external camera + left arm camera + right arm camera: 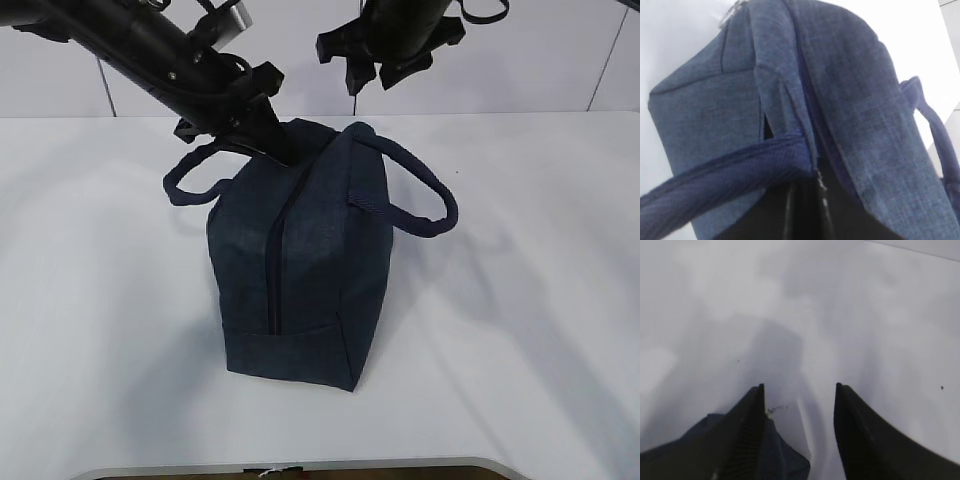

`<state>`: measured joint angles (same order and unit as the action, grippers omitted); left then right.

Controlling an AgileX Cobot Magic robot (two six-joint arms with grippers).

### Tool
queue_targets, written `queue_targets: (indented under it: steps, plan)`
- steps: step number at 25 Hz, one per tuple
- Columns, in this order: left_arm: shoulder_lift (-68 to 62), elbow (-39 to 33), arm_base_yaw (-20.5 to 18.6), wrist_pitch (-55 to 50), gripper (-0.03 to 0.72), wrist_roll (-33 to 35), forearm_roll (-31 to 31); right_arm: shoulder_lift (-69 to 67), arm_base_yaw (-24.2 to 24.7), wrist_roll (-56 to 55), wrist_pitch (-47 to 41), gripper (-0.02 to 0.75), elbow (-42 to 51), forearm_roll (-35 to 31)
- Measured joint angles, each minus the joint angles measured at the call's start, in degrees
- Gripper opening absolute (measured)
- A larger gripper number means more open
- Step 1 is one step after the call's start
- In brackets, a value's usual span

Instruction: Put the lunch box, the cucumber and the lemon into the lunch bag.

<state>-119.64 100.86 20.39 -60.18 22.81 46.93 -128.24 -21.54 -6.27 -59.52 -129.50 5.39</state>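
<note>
The dark navy lunch bag (310,270) stands on the white table (90,330), its zipper (271,270) drawn shut along the top and down the near face. My left gripper (283,150) is at the bag's far top end, shut on the fabric at the zipper line. In the left wrist view the shut gripper (816,175) meets the bag (850,90) beside a handle (715,185). A silver ring pull (732,9) shows at the opposite end. My right gripper (375,75) hangs open above and behind the bag, empty (799,386). The lunch box, cucumber and lemon are out of view.
Two loop handles flop outward, one to the left (195,175) and one to the right (420,200). A corner of the bag (785,460) shows below the right gripper. The table's front edge (300,466) runs close to the bottom of the exterior view.
</note>
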Motion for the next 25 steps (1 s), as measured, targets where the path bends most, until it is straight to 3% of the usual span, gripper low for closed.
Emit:
queue_targets:
  steps: [7,15,19,25]
  plan:
    - [0.0,0.0,0.0,-0.77,0.027,-2.12,0.0,0.13,0.0,3.39,-11.38,0.375,-7.11,0.25]
    - [0.0,2.37,-1.23,-5.9,0.298,-2.82,-0.98,3.92,0.0,5.32,-12.4,0.375,-8.49,-0.46]
    - [0.0,5.59,-1.72,-8.84,0.323,-4.17,-1.69,8.03,0.0,5.54,-12.4,0.375,-5.62,-0.59]
    - [1.34,7.01,-1.72,-9.49,0.324,-9.59,-9.28,16.67,0.0,5.67,-12.52,0.375,2.49,-0.72]
